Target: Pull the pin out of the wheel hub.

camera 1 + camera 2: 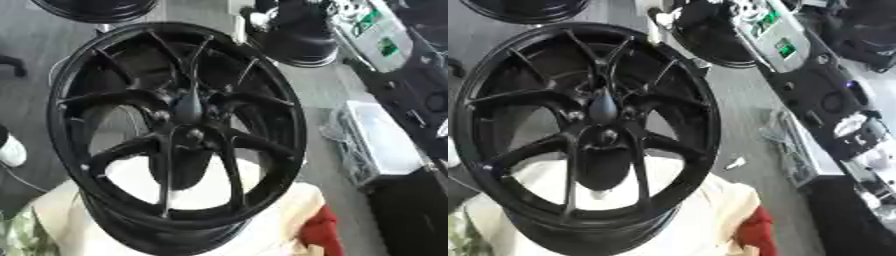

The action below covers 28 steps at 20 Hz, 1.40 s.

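My wheel hub [179,130] is black all over, spokes and rim alike. Under it at 6 o'clock lies a cream cloth [280,220], with a red patch [322,231] at 5 o'clock and a green-and-white patterned bit [19,235] at 7 o'clock. The floor [35,35] is grey. At 1 o'clock a white panel carries green labels [785,48].

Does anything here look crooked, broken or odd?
Nothing looks broken. The black wheel lies face-up on a cream cloth, its dark hub intact. The whole scene sits askew, likely from the camera's tilt. The robot's right arm runs down the right side; its hand shows by the wheel's upper right rim.
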{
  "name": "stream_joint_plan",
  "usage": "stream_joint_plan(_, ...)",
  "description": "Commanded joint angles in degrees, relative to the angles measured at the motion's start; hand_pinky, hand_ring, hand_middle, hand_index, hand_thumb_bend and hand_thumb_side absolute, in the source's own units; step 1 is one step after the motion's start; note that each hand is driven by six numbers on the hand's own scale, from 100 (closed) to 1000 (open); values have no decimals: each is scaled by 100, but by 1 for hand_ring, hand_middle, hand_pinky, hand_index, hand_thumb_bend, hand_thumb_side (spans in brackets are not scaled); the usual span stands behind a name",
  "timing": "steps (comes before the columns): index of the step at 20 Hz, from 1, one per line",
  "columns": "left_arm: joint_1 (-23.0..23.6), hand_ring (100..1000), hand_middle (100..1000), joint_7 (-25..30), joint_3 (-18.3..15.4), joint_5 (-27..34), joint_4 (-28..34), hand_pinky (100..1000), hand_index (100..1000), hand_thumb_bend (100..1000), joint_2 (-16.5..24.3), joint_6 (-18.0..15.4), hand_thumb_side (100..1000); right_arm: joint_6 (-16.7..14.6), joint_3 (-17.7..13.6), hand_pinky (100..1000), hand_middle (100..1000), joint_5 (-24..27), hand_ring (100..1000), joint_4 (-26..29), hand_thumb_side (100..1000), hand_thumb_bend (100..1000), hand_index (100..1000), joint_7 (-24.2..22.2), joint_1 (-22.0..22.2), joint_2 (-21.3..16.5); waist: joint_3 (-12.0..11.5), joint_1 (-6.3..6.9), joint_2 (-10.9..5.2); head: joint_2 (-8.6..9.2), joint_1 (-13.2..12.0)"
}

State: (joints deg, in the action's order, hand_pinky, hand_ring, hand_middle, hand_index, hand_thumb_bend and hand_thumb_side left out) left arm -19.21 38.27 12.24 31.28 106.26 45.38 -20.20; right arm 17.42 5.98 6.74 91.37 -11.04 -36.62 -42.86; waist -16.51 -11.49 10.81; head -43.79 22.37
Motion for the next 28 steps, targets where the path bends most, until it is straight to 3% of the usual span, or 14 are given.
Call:
stream_joint_plan(1, -35, 995, 838, 2, -39, -10, 68, 781, 822, 100, 159, -33, 603, 36, -323, 620, 215, 156, 431, 67, 100, 100, 309, 270, -6, -345, 29, 98, -61, -33, 77)
stream_joint_plan(7, 9, 996, 839, -25, -83, 20, 93, 782, 822, 100, 154, -27, 601, 11, -946, 619, 216, 522, 427, -221, 100, 100, 311, 896, 384, -727, 113, 110, -45, -33, 76)
stream_joint_plan(12, 90, 998, 840, -90, -180, 50, 149, 782, 822, 100, 137, 15, 604, -210, -1839, 616, 220, 1010, 426, -338, 100, 100, 315, 1681, 1552, -1161, 217, 105, 11, -33, -137)
stream_joint_plan(15, 119, 999, 840, -116, -220, 63, 198, 782, 822, 100, 113, 49, 605, -422, -2417, 628, 247, 1046, 443, -168, 100, 100, 346, 2172, 2541, -1085, 266, 107, 59, -6, -263)
stream_joint_plan(17, 122, 999, 841, -129, -239, 74, 238, 783, 822, 100, 87, 74, 606, -531, -2744, 641, 273, 773, 461, 1, 100, 100, 374, 2437, 3165, -892, 275, 120, 92, 30, -329)
stream_joint_plan(20, 119, 1000, 842, -164, -281, 114, 303, 783, 823, 100, 27, 101, 604, -630, -3008, 762, 659, -5, 688, 84, 100, 100, 787, 2458, 3990, -525, 289, 167, 163, 121, -524)
stream_joint_plan(22, 113, 1000, 842, -180, -299, 148, 361, 783, 823, 100, -2, 117, 603, -740, -3104, 788, 729, -471, 742, 30, 150, 152, 840, 2184, 4396, -253, 285, 197, 201, 161, -606)
stream_joint_plan(23, 113, 1000, 842, -183, -304, 160, 385, 784, 823, 100, -7, 124, 603, -762, -3162, 811, 756, -634, 774, -28, 275, 245, 860, 2086, 4526, -155, 285, 206, 214, 174, -627)
stream_joint_plan(27, 116, 1000, 842, -188, -312, 182, 441, 784, 823, 100, -14, 152, 603, -762, -3309, 811, 756, -1110, 774, -189, 275, 245, 860, 1928, 4737, 32, 278, 221, 231, 193, -643)
stream_joint_plan(28, 126, 1000, 843, -195, -325, 180, 443, 784, 823, 100, -11, 154, 604, -746, -3341, 857, 797, -1165, 813, -224, 491, 344, 893, 1930, 4771, 70, 304, 224, 247, 210, -669)
